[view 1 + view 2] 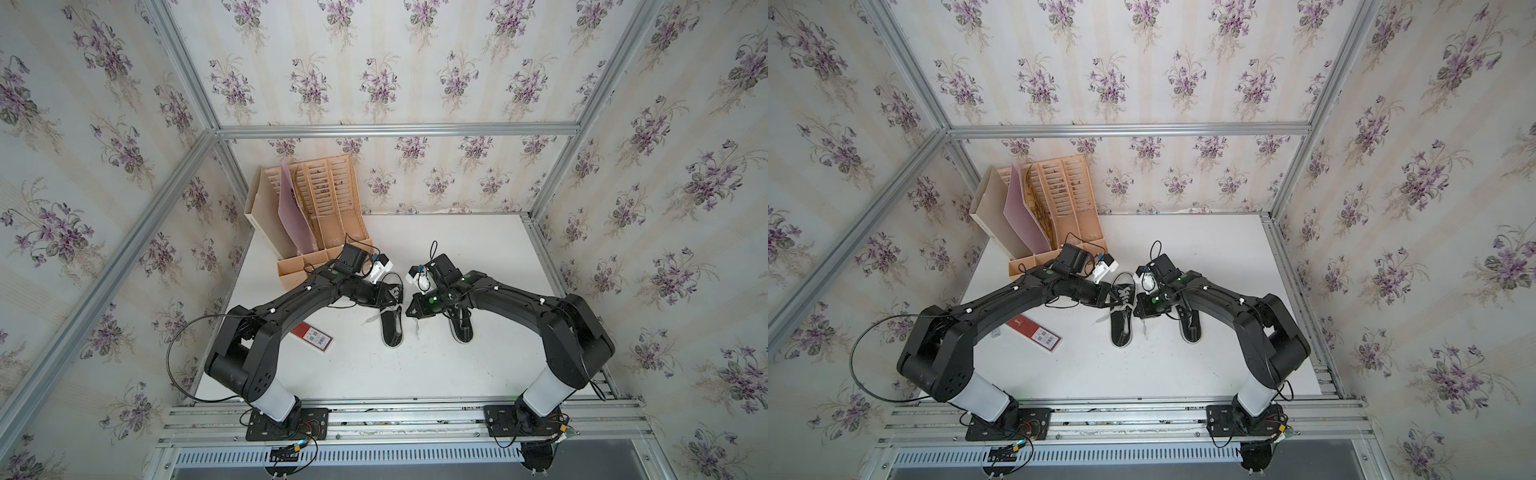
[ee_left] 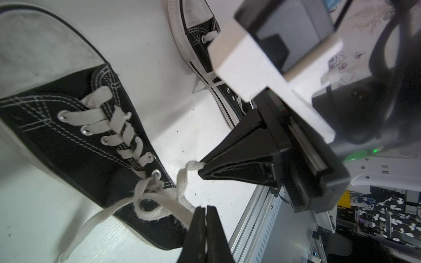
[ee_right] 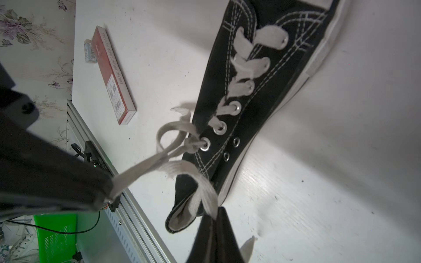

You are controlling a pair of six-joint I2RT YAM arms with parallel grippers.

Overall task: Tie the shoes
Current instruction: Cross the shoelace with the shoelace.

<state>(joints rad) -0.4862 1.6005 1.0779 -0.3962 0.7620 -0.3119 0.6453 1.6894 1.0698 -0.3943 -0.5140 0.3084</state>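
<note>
White flat tabletop (image 1: 457,365). Bearing: pair of black canvas sneakers with white laces (image 1: 392,330), side by side, centre; flat red cardboard carton (image 1: 312,336), left; beige slotted plastic file rack (image 1: 332,224), far-left corner.

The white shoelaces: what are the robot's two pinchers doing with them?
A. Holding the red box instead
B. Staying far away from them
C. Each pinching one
C: the left gripper and the right gripper are each shut on a lace of the same shoe.

Left arm (image 1: 291,303), right arm (image 1: 519,300) bent inward, left tool (image 2: 206,210) closed, right tool (image 3: 216,213) closed
</note>
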